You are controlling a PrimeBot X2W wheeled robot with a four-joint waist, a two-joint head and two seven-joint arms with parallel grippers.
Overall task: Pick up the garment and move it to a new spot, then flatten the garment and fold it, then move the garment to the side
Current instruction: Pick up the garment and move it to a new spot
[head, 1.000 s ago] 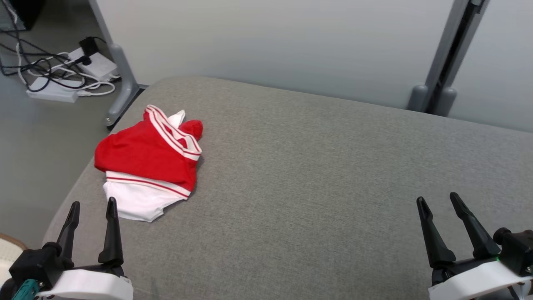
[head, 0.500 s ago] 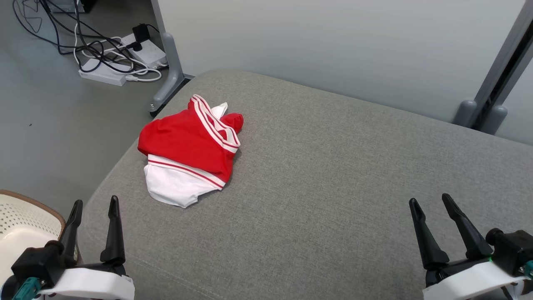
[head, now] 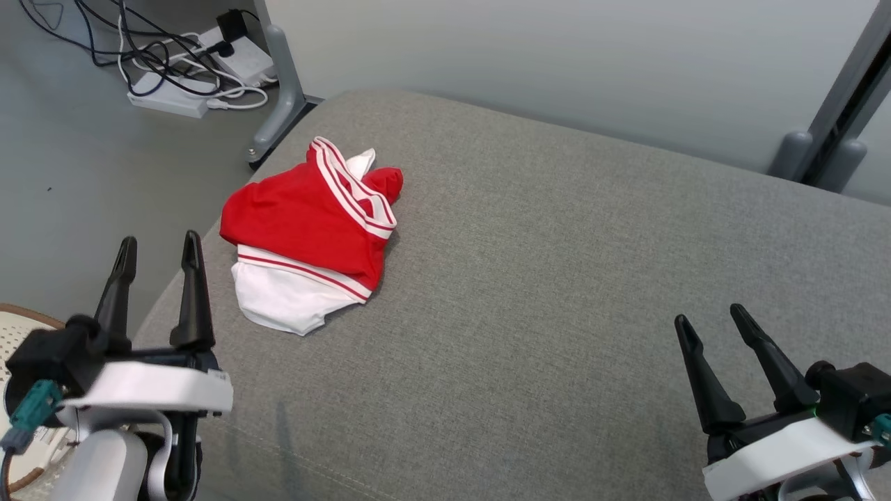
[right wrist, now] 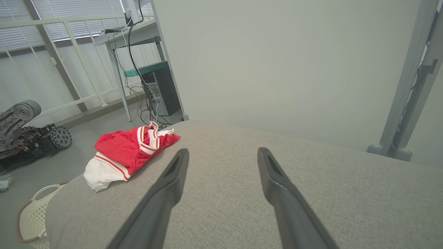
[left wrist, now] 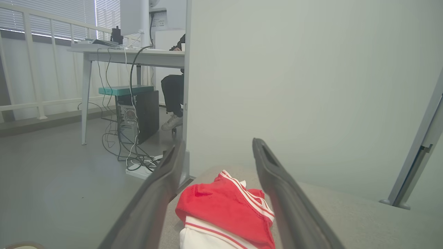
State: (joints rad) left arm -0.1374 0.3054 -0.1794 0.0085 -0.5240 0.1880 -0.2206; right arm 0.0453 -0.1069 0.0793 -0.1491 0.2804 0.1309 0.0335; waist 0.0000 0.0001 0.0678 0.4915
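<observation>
One red garment [head: 299, 223], white-striped trim, on grey cushion [head: 557, 278]

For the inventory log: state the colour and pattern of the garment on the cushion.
Garment: red over white, with red-and-white striped bands; clearest in the head view.

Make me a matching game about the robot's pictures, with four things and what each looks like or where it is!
Things:
1. garment
2. left gripper
3. power strip
4. basket

Clues:
A. white, on the floor, far left
B. red and white, crumpled on the grey cushion
C. cream with little holes, down beside the cushion
D. open, holding nothing

Pairs: 1-B, 2-D, 3-A, 4-C
</observation>
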